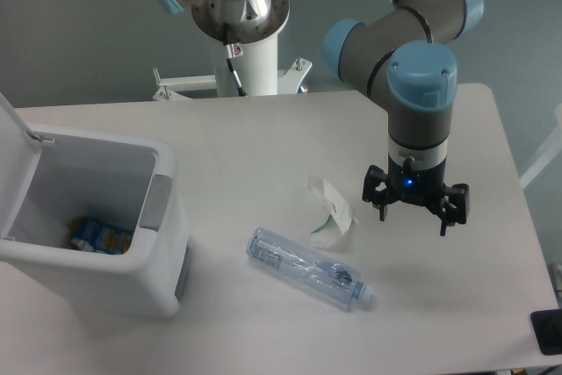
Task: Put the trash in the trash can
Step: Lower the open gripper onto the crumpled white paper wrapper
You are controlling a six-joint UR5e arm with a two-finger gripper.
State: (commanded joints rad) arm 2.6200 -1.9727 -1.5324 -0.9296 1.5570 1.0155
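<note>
1. My pincer [413, 217] hangs over the table [263, 138] with its fingers spread wide and pointing down. It holds nothing; I see bare tabletop between the tips.
2. Nearest to it, just to its left in the view, lies the crumpled white paper wrapper [332, 214] with green marks. It rests on the table, apart from my fingers and not between them.
3. Below the wrapper, a little nearer the camera, lies the crushed clear plastic bottle [307, 268]. It is on its side, set diagonally, with its bluish cap at the end toward the lower right. It sits near the wrapper; I cannot tell whether they touch.
4. Far to the left stands the white trash can [88, 252], its lid swung up and open, the grey latch panel on the side that faces me. A blue-and-yellow packet [98, 236] already lies at its bottom.
5. I judge that I am at the approach to a first pick: both pieces of trash are still outside the can.
6. The next move calls for shifting left until the wrapper sits between my fingers, coming down close to the tabletop, and closing gently, since thin paper may slip or flatten.
</note>
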